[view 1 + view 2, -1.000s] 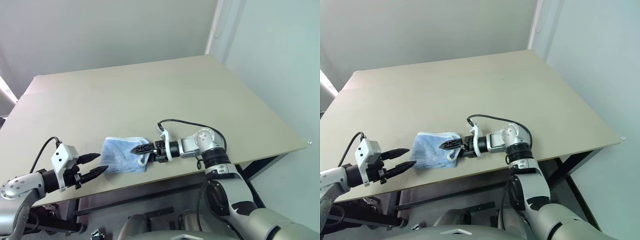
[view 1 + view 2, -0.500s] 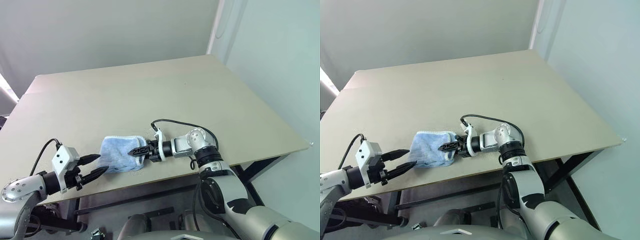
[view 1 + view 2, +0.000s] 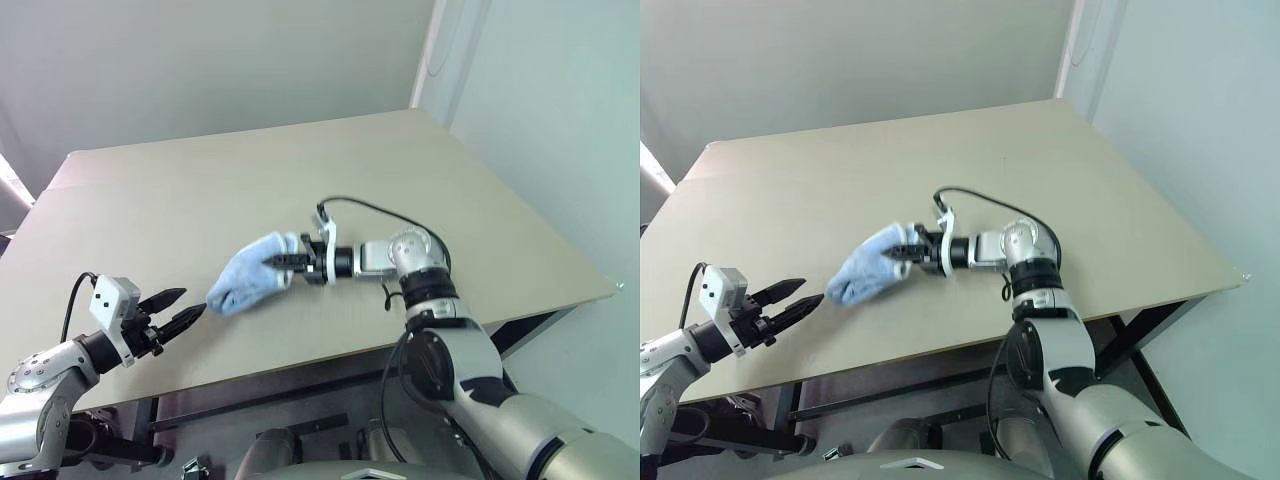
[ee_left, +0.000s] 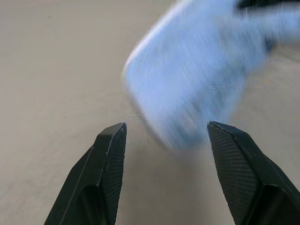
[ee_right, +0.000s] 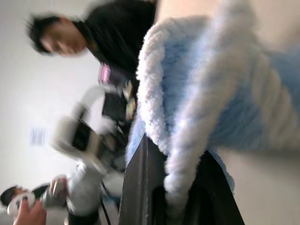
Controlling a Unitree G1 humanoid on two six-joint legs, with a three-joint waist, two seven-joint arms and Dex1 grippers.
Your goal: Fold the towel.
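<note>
- light blue terry towel (image 3: 252, 280) (whitish edging) bunched, one end raised off the table (image 3: 200, 190); right gripper (image 3: 281, 261) pinches it
- left gripper (image 3: 178, 310) fingers apart, empty

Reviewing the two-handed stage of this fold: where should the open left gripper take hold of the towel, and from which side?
Probably the hanging lower end of the towel, approached from the robot's left. The right gripper is shut on the upper end, lifting it, so the cloth droops toward the left gripper, which faces it with fingers open.
</note>
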